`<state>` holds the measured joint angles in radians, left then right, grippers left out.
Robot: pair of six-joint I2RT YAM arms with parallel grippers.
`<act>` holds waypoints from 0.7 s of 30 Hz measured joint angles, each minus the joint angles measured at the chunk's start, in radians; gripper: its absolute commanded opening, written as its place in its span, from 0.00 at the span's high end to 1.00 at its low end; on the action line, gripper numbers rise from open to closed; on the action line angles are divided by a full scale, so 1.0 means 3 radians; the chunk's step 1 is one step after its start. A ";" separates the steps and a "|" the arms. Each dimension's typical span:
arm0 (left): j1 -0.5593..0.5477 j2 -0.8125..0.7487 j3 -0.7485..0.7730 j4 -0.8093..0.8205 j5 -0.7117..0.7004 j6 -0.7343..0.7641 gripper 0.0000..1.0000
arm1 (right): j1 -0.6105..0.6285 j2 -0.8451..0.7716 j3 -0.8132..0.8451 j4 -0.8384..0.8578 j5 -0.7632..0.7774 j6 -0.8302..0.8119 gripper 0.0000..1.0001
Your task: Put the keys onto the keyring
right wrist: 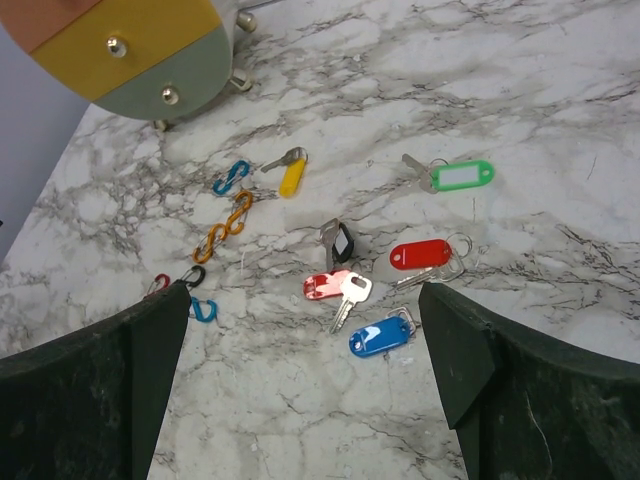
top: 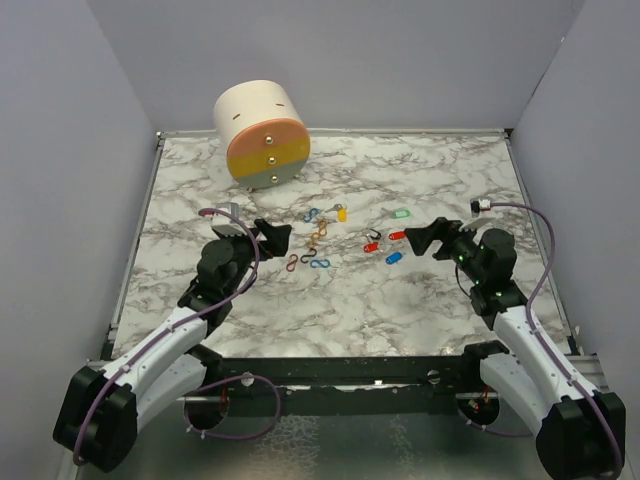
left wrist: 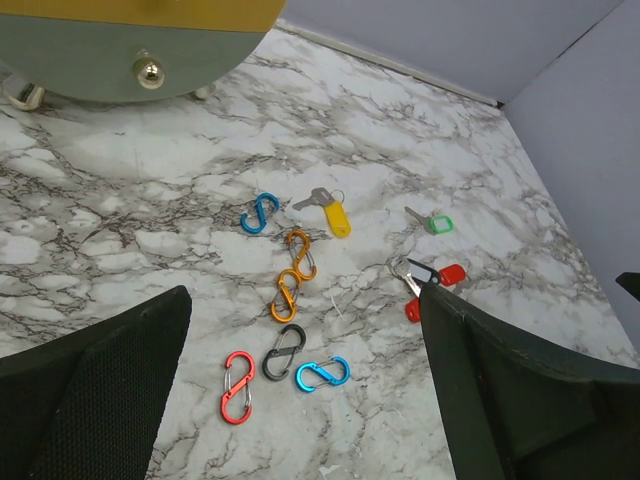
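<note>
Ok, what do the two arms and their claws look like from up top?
Both match: white shells on the lower links, black joints, bases and wrists. The left arm and right arm each carry a looping purple cable. The left claw and right claw have black, wedge-shaped fingers.

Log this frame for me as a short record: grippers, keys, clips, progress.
left gripper: open, empty, above the table
right gripper: open, empty
task items: yellow key, green key, red key, blue key, among others, all loose on the table
figure-8 clips: six, grouped beside the yellow key
cylinder: far left corner
progress: no key gripped yet
</note>
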<state>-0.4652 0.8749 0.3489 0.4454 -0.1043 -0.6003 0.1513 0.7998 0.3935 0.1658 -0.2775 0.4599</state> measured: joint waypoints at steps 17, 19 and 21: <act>0.0000 0.0020 0.0001 0.0167 0.0154 0.0033 0.05 | 0.0000 0.0079 0.0000 0.0041 -0.0017 -0.0004 0.00; 0.0000 0.0103 0.0001 0.0169 0.0195 0.0056 0.08 | 0.0000 0.0069 0.0000 0.0028 -0.0017 -0.0004 0.00; 0.0000 0.0175 0.0001 0.0167 0.0234 0.0075 0.10 | 0.0000 0.0042 0.0000 0.0023 -0.0017 -0.0004 0.00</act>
<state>-0.4652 0.9276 0.3492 0.4953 -0.0341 -0.5777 0.1513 0.8124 0.3935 0.1726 -0.2825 0.4587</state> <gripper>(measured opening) 0.936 0.999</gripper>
